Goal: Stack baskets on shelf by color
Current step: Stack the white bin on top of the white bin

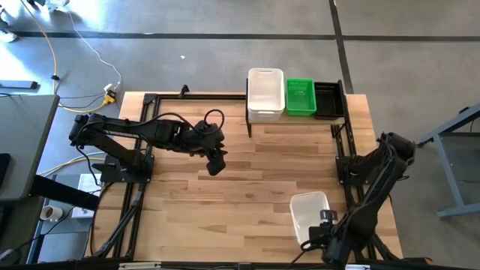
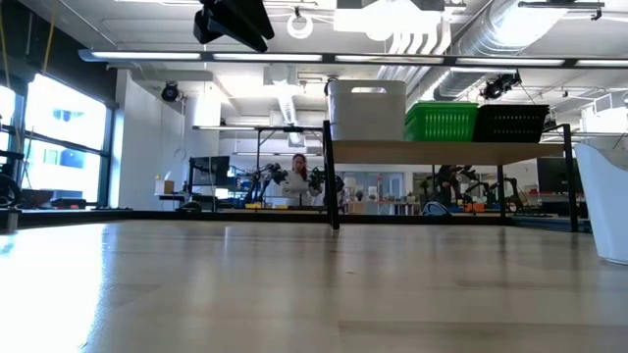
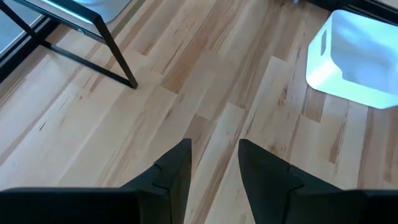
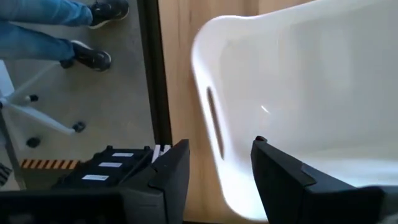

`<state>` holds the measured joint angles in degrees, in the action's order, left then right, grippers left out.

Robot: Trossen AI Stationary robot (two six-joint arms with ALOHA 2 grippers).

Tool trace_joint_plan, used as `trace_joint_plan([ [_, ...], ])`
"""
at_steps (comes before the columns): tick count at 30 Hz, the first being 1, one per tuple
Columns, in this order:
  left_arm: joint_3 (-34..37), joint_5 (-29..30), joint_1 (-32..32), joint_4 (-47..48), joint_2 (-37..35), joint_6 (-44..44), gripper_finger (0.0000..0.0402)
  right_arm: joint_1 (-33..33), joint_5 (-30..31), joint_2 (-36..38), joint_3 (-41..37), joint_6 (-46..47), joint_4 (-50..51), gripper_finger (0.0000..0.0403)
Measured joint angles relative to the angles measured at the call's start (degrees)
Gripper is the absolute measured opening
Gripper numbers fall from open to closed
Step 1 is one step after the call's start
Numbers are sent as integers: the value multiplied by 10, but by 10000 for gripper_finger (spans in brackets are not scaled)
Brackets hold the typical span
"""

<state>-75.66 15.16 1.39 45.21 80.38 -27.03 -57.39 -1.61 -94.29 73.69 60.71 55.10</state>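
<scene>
High view showed the shelf point(image 1: 296, 120) at the far edge of the counter point(image 1: 247, 187), carrying a white stack point(image 1: 265, 94), a green stack point(image 1: 301, 97) and a black stack point(image 1: 328, 100) side by side. The left claw point(image 1: 216, 165) hung above the bare middle of the counter, well apart from any basket. A loose white basket point(image 1: 308, 216) sat near the front right corner, with the right claw point(image 1: 319, 231) at its near rim.

Low view showed the three stacks on the shelf, and the loose basket at the right edge of the picture.

Left wrist view showed the left claw point(image 3: 214, 168) slightly spread with nothing between its fingers, planks below, and the loose basket farther off.

Right wrist view showed the right claw point(image 4: 221, 162) spread, one finger outside and one inside the loose basket's slotted end wall, neither clearly pressing it. A person's shoes point(image 4: 93, 56) stood on the floor beyond.
</scene>
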Motion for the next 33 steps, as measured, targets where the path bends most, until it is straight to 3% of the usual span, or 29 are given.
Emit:
trace_joint_plan([
  [23, 0, 0, 0, 0, 0, 2, 122, -4, -23, -136, 0, -15, -33, 152],
  [28, 0, 0, 0, 0, 0, 2, 122, -4, -34, -146, 0, -17, -33, 109],
  [33, 0, 0, 0, 0, 0, 21, 122, -2, -48, -145, 0, -12, -34, 19],
])
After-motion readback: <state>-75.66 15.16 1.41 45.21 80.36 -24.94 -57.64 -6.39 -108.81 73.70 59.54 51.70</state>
